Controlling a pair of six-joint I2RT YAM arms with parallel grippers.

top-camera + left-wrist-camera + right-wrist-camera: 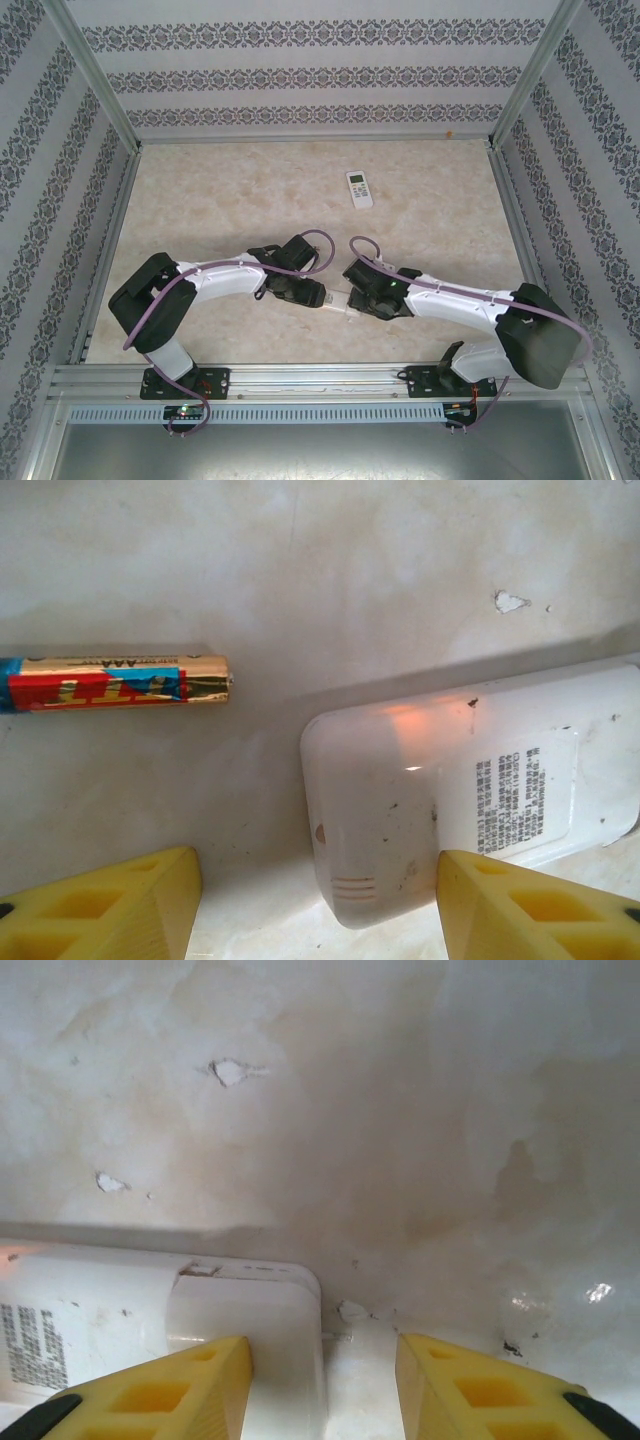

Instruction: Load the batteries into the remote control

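Observation:
A white remote control (450,800) lies back up on the table, its printed label showing. Its rounded end with three grip ridges sits between my left gripper's (320,910) yellow fingers, close to the right finger (540,910) and well off the other; this gripper is open. One of the batteries (110,680), gold with a red and blue label, lies on the table to the upper left, apart from the remote. My right gripper (325,1380) is open at the remote's other end (260,1320), its left finger (170,1390) over a seamed panel. Both grippers meet over the remote (338,300) at mid-table.
A second white remote (359,189) with a small screen lies face up farther back, right of centre. The marbled tabletop (220,200) is fenced by patterned walls and metal posts. Small chips (230,1070) mark the surface.

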